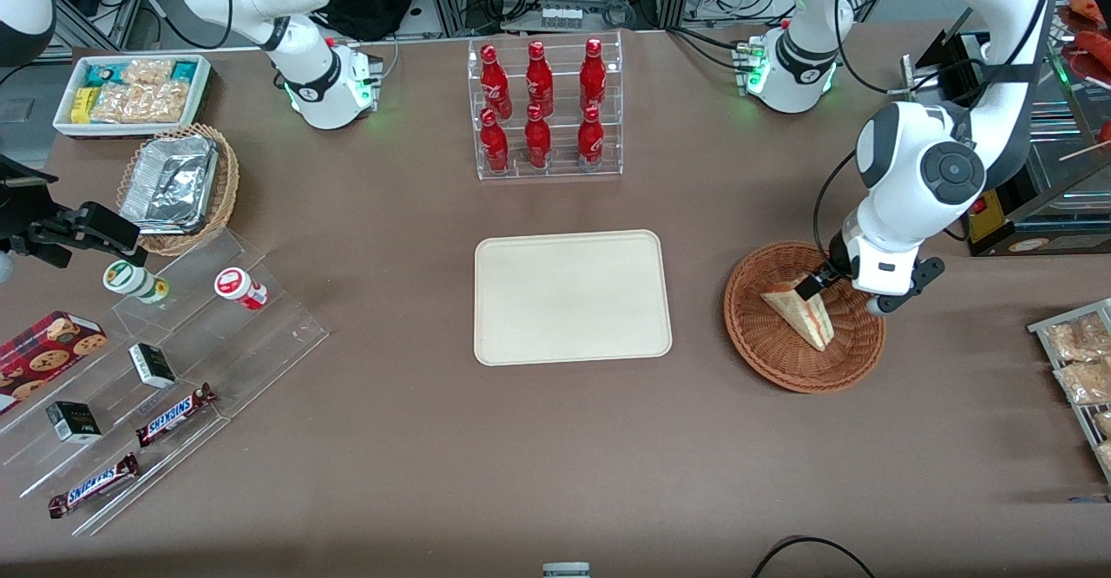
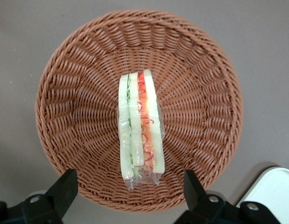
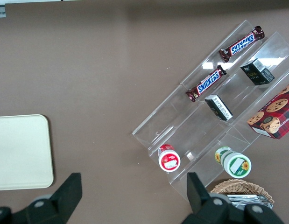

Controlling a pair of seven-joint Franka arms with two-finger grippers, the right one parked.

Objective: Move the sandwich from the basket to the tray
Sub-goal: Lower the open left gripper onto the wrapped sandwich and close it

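Observation:
The sandwich (image 1: 803, 313) is a plastic-wrapped wedge lying in the middle of the round reddish-brown basket (image 1: 781, 371). In the left wrist view the sandwich (image 2: 139, 126) shows white bread with green and red-orange layers, inside the basket (image 2: 79, 74). My left gripper (image 1: 849, 293) hangs over the basket, well above the sandwich, open, its fingers apart and holding nothing. In the left wrist view the gripper (image 2: 129, 189) is high above the sandwich without touching it. The cream tray (image 1: 573, 296) lies bare beside the basket, toward the parked arm's end; one corner shows in the left wrist view (image 2: 270, 191).
A clear rack of red bottles (image 1: 545, 109) stands farther from the camera than the tray. A wire rack of snack bags (image 1: 1081, 370) lies at the working arm's end. Clear tiered shelves with chocolate bars (image 1: 174, 413) and a tan basket of foil trays (image 1: 178, 183) sit toward the parked arm's end.

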